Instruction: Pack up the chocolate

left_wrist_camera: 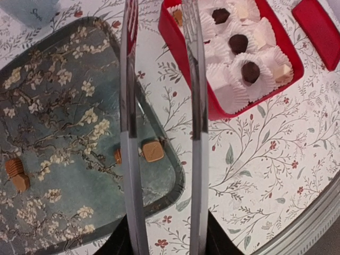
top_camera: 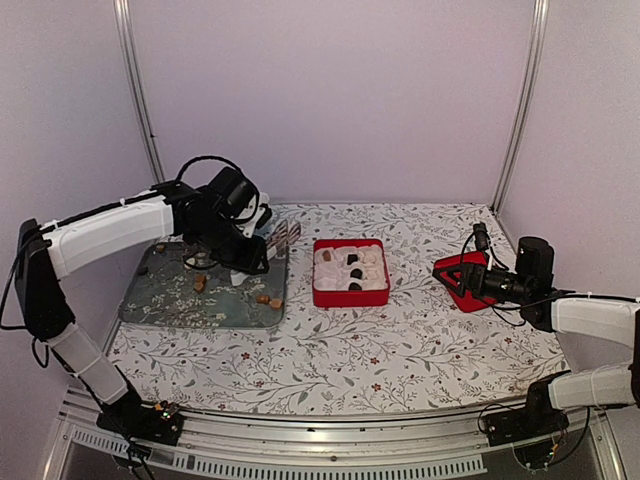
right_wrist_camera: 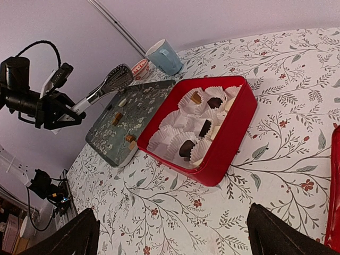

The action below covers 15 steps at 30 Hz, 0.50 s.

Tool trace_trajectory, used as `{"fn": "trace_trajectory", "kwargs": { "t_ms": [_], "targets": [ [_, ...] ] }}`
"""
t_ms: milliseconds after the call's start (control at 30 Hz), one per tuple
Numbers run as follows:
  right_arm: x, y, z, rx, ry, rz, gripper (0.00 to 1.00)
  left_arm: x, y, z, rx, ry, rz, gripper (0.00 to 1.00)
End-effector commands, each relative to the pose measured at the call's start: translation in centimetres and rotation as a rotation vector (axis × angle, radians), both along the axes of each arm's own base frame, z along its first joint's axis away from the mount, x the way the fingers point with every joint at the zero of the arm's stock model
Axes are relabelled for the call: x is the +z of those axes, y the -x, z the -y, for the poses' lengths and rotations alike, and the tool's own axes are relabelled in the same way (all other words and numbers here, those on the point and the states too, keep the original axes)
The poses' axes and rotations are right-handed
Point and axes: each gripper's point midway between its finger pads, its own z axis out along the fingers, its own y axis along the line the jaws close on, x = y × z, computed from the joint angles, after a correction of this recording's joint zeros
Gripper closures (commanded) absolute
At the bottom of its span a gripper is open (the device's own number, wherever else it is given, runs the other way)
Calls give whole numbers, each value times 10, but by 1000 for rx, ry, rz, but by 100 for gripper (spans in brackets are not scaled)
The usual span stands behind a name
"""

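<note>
My left gripper (top_camera: 243, 260) (left_wrist_camera: 162, 239) is shut on the handle end of metal tongs (top_camera: 283, 238) (left_wrist_camera: 127, 106), whose two arms stand apart with nothing between them. The tongs hang above the right end of the dark floral tray (top_camera: 170, 300) (left_wrist_camera: 64, 133), their tips near the red box's left rim. Tan chocolates (top_camera: 265, 298) (left_wrist_camera: 153, 151) lie on the tray. The red box (top_camera: 350, 297) (left_wrist_camera: 223, 109) (right_wrist_camera: 228, 143) holds white paper cups, some with dark chocolates (left_wrist_camera: 250, 71) (right_wrist_camera: 187, 149). My right gripper (top_camera: 468, 282) (right_wrist_camera: 170, 234) is open and empty, right of the box.
A red lid (top_camera: 455, 270) (left_wrist_camera: 319, 26) (right_wrist_camera: 336, 202) lies under my right gripper. A blue mug (right_wrist_camera: 164, 56) and a small bowl (right_wrist_camera: 139, 67) stand behind the tray. Enclosure walls stand at the back and both sides.
</note>
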Motion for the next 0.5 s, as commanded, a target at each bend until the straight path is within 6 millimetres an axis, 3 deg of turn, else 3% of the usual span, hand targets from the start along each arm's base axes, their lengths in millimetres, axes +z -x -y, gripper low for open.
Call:
{"fn": "trace_trajectory", "kwargs": {
  "t_ms": [0, 233, 467],
  "targets": [
    [-2, 2, -1, 2, -5, -5, 1, -16, 29, -33, 77, -51, -91, 66],
    [-4, 2, -1, 3, -2, -12, 1, -31, 62, -71, 230, -55, -186, 62],
    [-5, 3, -1, 7, -1, -10, 1, -37, 56, -132, 412, 58, -223, 60]
  ]
}}
